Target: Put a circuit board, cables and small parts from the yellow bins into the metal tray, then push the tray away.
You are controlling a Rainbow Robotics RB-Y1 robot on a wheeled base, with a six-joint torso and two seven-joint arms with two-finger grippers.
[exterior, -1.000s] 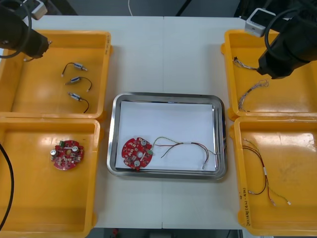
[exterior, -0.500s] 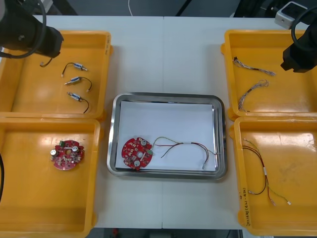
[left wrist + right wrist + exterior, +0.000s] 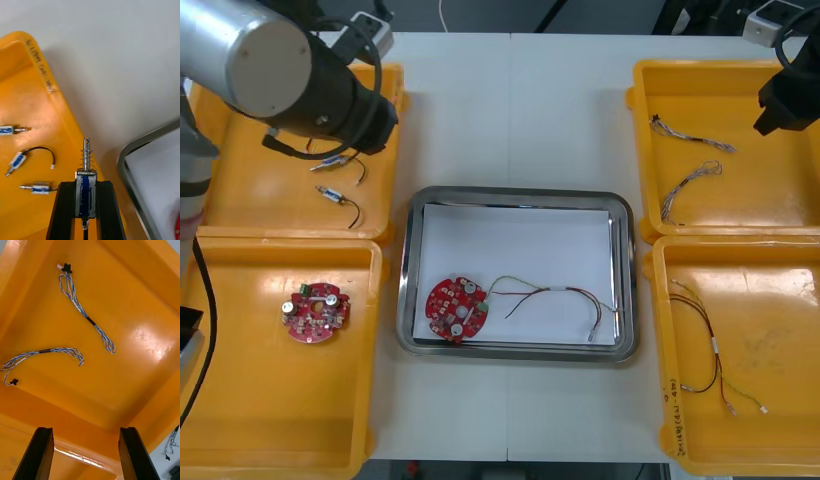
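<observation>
Left gripper: fingers shut narrowly on a small metal part. Its blue body sits between the pads, and its spring and pin end stick out past the fingertips.
Left gripper position: left of the tray and beyond it, above the tray-side rim of the far-left bin. The tray's far-left corner is near.
Right gripper: fingers wide apart, nothing between them.
Right gripper position: right of the tray and beyond it, above the far-right bin.
Tray: between the bins, white inside.
Tray contents: a board lies by the tray's near-left corner. A red and yellow cable runs from the board toward the tray's right wall.
Far-left bin contents: three loose parts, left of the tray's far edge, apart from one another.
Near-left bin contents: a second board, left of the tray.
Far-right bin contents: two blue and white cables, apart from each other.
Near-right bin contents: red and yellow cables, right of the tray.
</observation>
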